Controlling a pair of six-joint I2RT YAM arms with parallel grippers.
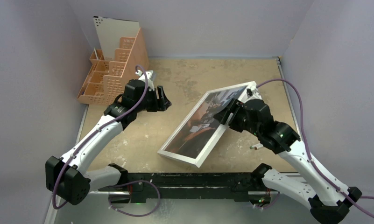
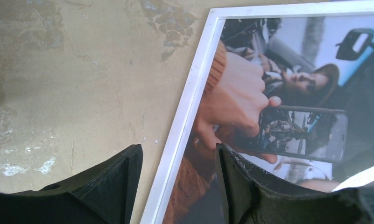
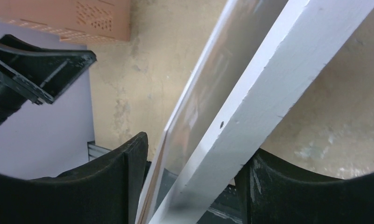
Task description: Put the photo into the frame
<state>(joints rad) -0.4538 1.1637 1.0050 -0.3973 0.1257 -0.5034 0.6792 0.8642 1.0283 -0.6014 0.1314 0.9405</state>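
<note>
Top external: frame (image 1: 178, 158) sits right of table (image 1: 185, 74) centre and is tilted, 3 o'clock long edge lifted, 9 o'clock edge low. Photo (image 1: 206, 119) in frame, picture side up, man-in-car scene. Right gripper (image 1: 234, 114) at lifted edge. Right wrist view: white rim fills gap between jaws, which are opening around frame. Left gripper (image 1: 162, 98) hovers at 10 o'clock of frame, apart from it, jaws wide, nothing between. Peach organizer (image 1: 112, 74) at table's 10 o'clock, white board (image 1: 112, 32) standing in it.
</note>
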